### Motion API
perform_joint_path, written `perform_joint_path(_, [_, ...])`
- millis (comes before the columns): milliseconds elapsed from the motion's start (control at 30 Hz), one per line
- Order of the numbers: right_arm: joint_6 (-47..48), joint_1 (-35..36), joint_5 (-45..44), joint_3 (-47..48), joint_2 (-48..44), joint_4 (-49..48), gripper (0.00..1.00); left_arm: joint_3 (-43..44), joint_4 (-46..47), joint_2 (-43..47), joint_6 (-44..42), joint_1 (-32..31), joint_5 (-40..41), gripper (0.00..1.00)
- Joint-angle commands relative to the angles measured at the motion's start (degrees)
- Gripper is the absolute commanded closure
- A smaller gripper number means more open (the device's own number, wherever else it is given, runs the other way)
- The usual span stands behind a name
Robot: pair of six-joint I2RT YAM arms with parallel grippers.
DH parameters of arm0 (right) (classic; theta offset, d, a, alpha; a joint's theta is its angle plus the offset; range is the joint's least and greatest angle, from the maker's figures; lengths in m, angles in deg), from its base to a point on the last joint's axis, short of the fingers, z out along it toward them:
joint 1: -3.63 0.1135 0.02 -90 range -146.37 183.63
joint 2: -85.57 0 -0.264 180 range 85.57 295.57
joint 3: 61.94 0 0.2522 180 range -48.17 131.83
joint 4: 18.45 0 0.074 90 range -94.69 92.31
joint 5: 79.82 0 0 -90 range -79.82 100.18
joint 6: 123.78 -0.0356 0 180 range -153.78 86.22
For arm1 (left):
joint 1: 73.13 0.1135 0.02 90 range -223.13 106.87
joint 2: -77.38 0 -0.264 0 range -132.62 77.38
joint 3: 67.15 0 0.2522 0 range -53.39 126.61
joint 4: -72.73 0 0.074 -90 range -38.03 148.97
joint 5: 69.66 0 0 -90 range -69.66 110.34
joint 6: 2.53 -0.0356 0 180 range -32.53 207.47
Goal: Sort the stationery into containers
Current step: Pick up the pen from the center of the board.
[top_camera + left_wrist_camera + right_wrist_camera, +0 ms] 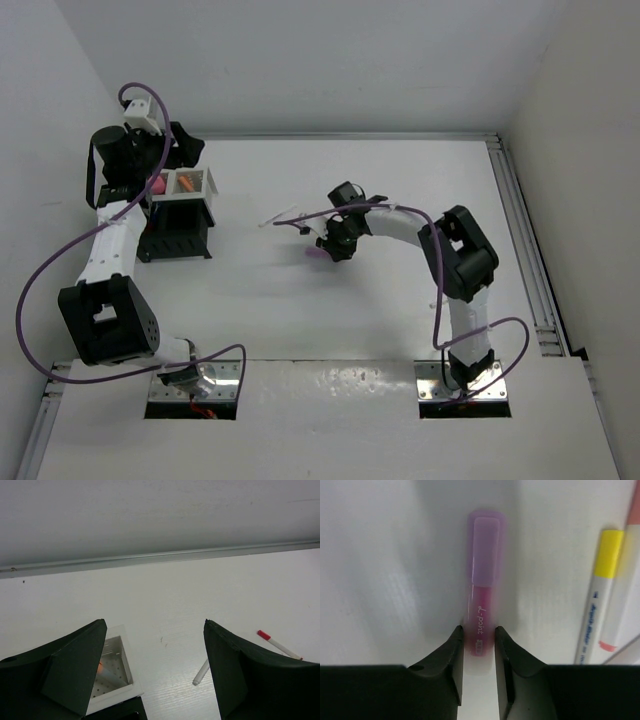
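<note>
While your overhead view shows only a pink smudge under the right gripper [335, 240], the right wrist camera gives you the detail. It shows a pink highlighter [484, 580] with a translucent purple cap, lying flat on the table [380, 580] and pointing straight away from the wrist. The two fingers [454, 650] pinch its near end, one pressed against each side of the barrel, and the cap lies well beyond the tips. Just to its right you see a white marker with a yellow cap [601, 595]. Close against that, at the frame's edge, is a pale pen with a salmon-pink end [625, 590]. Both lie clear of the fingers.

Your left gripper [154, 622] hangs with its fingers spread wide and nothing between them. Under one finger the wrist view catches a corner of the white perforated bin [117, 652]. Inside is what looks like an orange piece [100, 666], though the finger hides most of it. Past the other finger lie a white pen [201, 672] and, farther off, a white pen with a red cap [277, 643]. The overhead view shows you the black organizer [178, 238] joined to the bin's near side, and a pink piece [157, 185] beside the orange one.
</note>
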Motion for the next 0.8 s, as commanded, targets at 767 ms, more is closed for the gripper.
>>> perform_joint_path(767, [-35.0,8.1,5.2,17.7,-11.1,-6.7,1.0,-25.7,13.8,14.4,36.7,-7.7,-20.0,0.02])
